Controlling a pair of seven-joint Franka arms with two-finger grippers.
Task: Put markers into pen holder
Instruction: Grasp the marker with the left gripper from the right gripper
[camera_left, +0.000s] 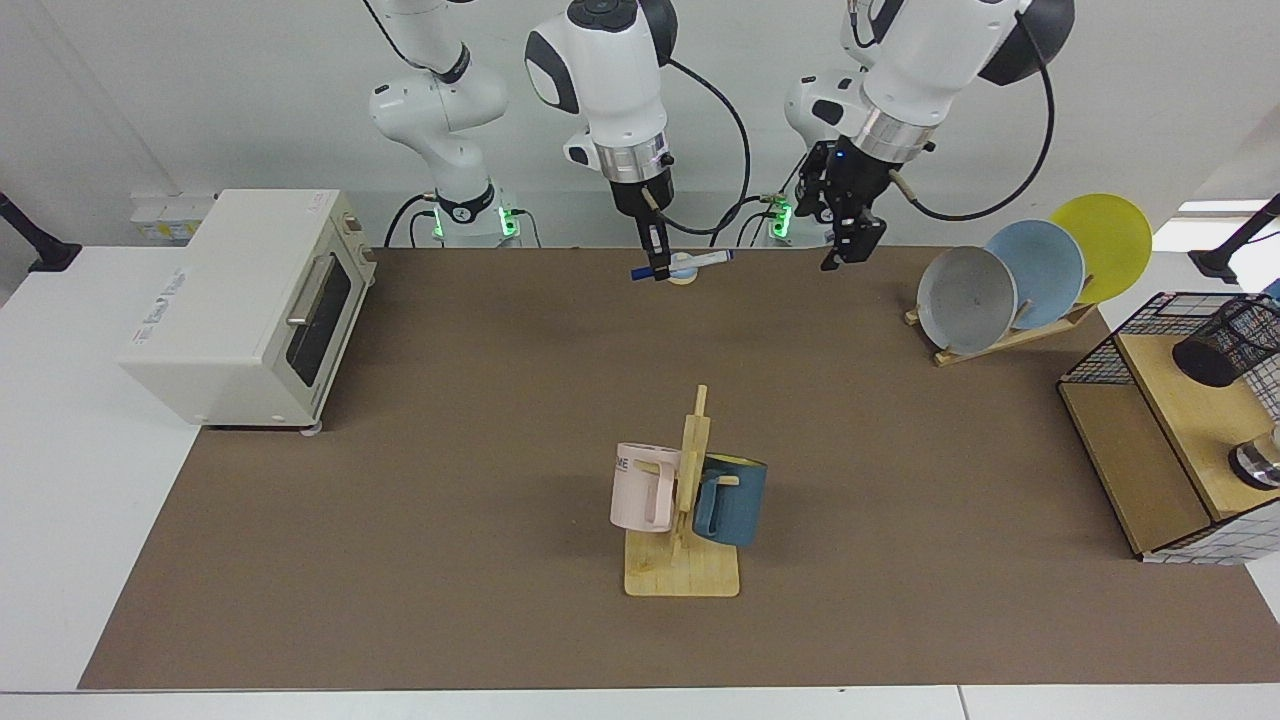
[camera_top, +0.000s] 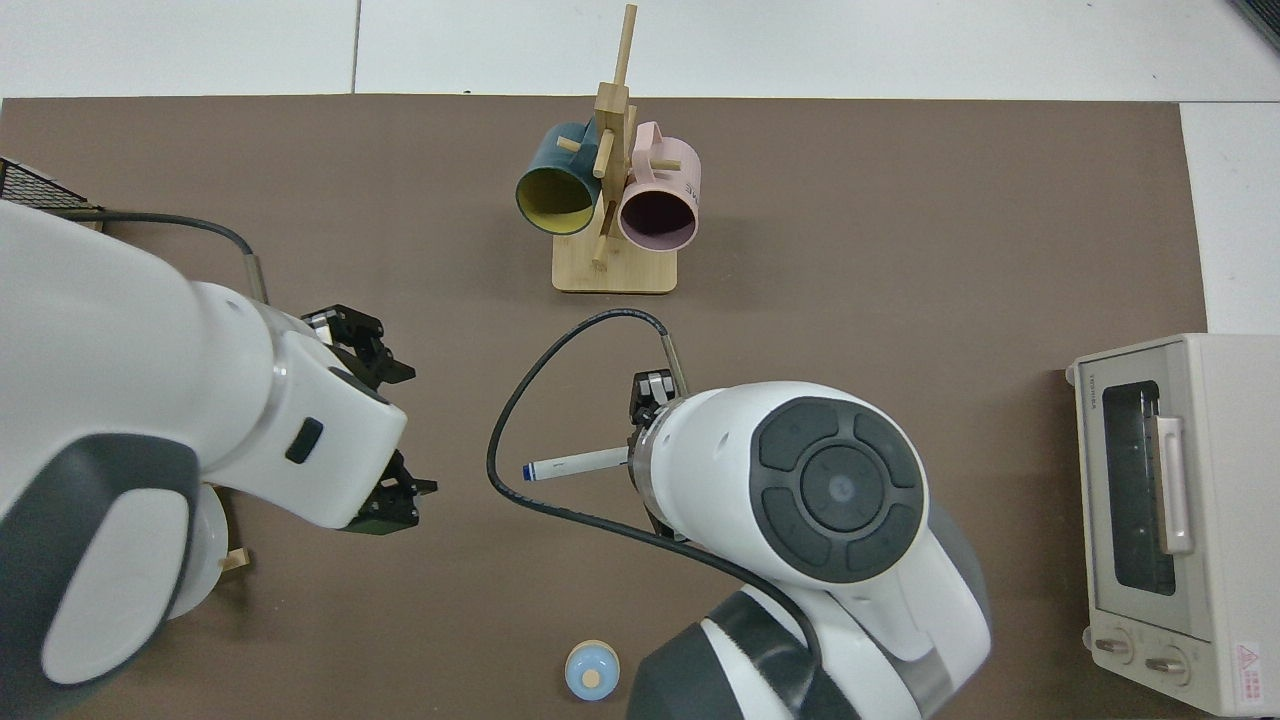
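A white toaster oven (camera_left: 245, 305) is sitting at the left edge of the brown table mat (camera_left: 450, 560), its door closed. Further along, the right gripper (camera_left: 655, 262) is hanging above the far edge of the mat, its fingers pinching the marker (camera_left: 682, 265) near the blue-capped end; the white barrel is lying nearly level and pointing toward the left gripper. In the top view the same marker (camera_top: 575, 464) is sticking out from under the right arm's wrist. Behind the marker in the facing view, a small blue-topped knob-like object (camera_left: 683, 270) is resting on the mat by the far edge.

Near the middle of the mat toward the near edge, a wooden mug tree (camera_left: 685, 520) is carrying a pink mug (camera_left: 642, 487) and a dark blue mug (camera_left: 731, 500), both hanging on pegs on their sides; the top view is showing both mugs empty.

The left gripper (camera_left: 850, 235) is hovering above the far edge of the mat, fingers spread and holding nothing, well apart from the marker.

A wooden plate rack (camera_left: 1000, 340) is holding a grey, a blue and a yellow plate upright. At the right edge, a wire-grid rack with wooden shelves (camera_left: 1150, 440) is carrying the pen holder (camera_left: 1228, 345), which is standing upright on the upper shelf; its inside is not visible.
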